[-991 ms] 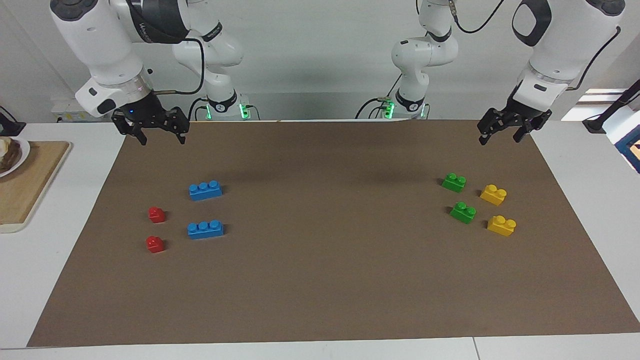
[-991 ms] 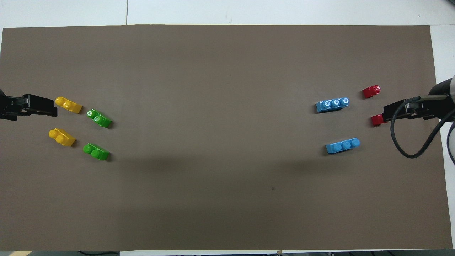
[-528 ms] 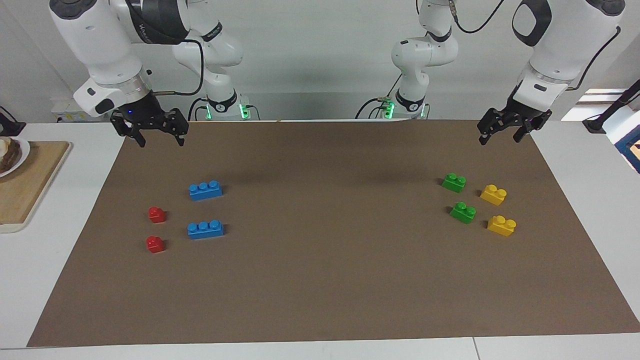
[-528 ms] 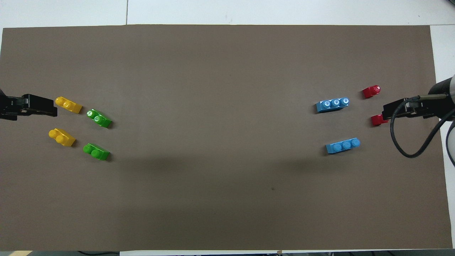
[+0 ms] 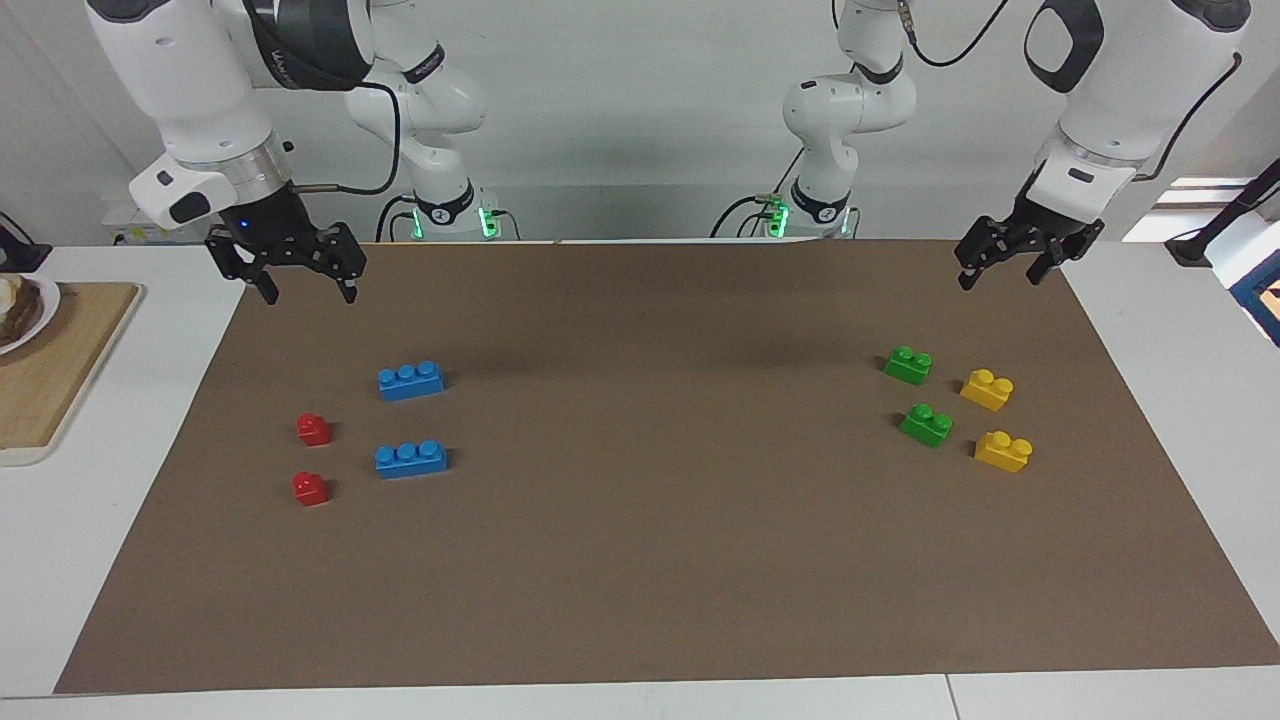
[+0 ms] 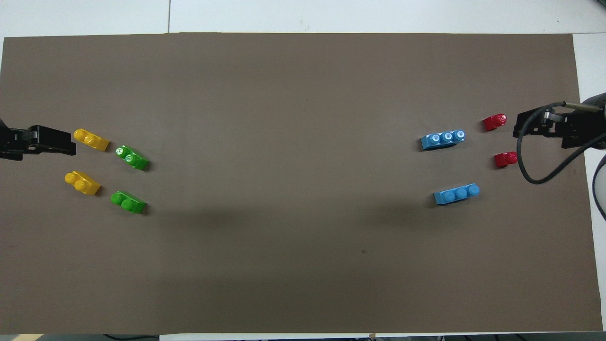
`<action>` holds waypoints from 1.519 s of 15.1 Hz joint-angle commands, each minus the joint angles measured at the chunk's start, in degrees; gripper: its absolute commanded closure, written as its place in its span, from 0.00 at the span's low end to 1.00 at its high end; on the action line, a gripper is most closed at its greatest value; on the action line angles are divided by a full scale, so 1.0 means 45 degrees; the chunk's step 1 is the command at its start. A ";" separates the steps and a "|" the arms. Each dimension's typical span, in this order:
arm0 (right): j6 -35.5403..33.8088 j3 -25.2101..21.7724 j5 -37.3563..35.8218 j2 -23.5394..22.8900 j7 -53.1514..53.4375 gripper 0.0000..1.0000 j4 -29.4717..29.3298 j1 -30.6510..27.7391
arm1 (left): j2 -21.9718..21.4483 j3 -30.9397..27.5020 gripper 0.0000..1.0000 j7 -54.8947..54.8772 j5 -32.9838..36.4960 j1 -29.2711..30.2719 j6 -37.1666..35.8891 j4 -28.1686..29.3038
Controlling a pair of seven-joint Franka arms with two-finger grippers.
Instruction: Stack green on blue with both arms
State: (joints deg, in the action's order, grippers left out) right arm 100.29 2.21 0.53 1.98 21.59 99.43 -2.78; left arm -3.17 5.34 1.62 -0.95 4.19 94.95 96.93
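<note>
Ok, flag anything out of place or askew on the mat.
Nothing stands out. Both blue bricks, green bricks, yellow bricks and red bricks sit studs-up on the mat, none tipped or stacked. Left gripper and right gripper hang open, holding nothing.

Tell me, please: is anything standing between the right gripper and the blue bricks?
The red bricks are. The right gripper hangs over the brown mat's edge, and a red brick separates it from the nearer blue brick. The red bricks sit beside the blue ones.
</note>
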 commanded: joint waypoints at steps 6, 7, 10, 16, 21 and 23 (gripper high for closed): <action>0.0428 -0.0022 0.3706 -0.2604 0.7751 0.09 -0.0160 -0.1062 | -0.0974 0.0024 0.00 0.0710 0.0094 0.0144 0.1103 0.1795; 0.0641 -0.0022 0.4116 -0.2956 0.8631 0.09 -0.0200 -0.1101 | -0.1208 0.0024 0.00 0.1507 0.0094 0.0124 0.1784 0.2380; 0.0975 -0.0003 0.4646 -0.3466 0.9108 0.09 -0.0200 -0.1336 | -0.1562 0.0043 0.00 0.4183 0.0074 -0.0032 0.3194 0.3711; 0.1463 -0.0022 0.5409 -0.4851 0.9129 0.09 -0.1018 -0.1375 | -0.1231 0.0043 0.00 0.6455 0.0016 -0.0091 0.5049 0.4826; 0.2107 -0.0003 0.5409 -0.5614 0.8875 0.08 -0.1059 -0.1648 | 0.0525 0.0024 0.00 0.7686 0.0016 -0.0032 0.6417 0.4827; 0.2360 -0.0003 0.5448 -0.5869 0.8680 0.08 -0.1021 -0.1746 | 0.1052 0.0024 0.00 0.8444 0.0016 0.0046 0.6886 0.4808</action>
State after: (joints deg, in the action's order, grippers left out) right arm 109.87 1.60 23.67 -22.75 61.70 95.99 -9.52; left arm -0.92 5.61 36.34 -0.98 4.13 123.11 118.63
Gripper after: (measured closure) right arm 0.097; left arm 0.000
